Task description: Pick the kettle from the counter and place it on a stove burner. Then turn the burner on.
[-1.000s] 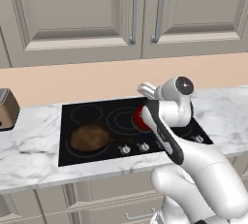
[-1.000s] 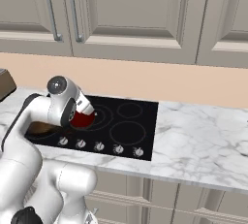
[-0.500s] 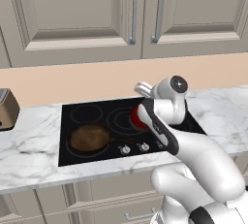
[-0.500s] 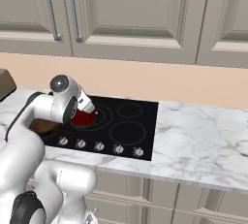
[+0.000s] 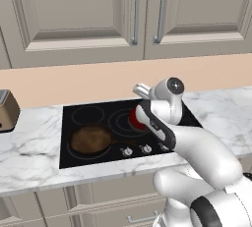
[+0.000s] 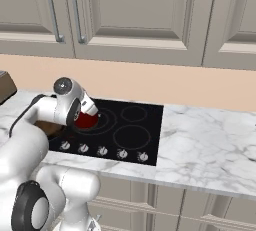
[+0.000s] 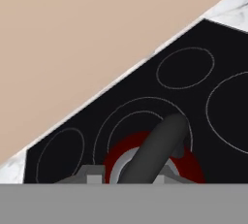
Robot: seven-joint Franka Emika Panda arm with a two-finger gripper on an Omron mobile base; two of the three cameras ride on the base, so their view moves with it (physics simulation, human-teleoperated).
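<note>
At the far left of the left base view, a brown toaster-like box (image 5: 6,110) is seen on the white marble tabletop (image 5: 29,152). Next to it, the black glass cooktop (image 5: 83,118) is set into the slab, and a brown frying pan (image 5: 91,140) is carried on its front left circle. A row of knobs (image 5: 135,150) is seen along the front edge. Further right, the red kettle (image 5: 135,119) is found over the double-ringed stove burner (image 7: 121,116), partly hidden by the white arm. In the hand view, the kettle's black arched handle (image 7: 155,150) is between the fingers (image 7: 92,175), which are still open. Whether the kettle's base is resting on the glass cannot be told. Grey cabinet doors (image 6: 140,10) are seen above.
</note>
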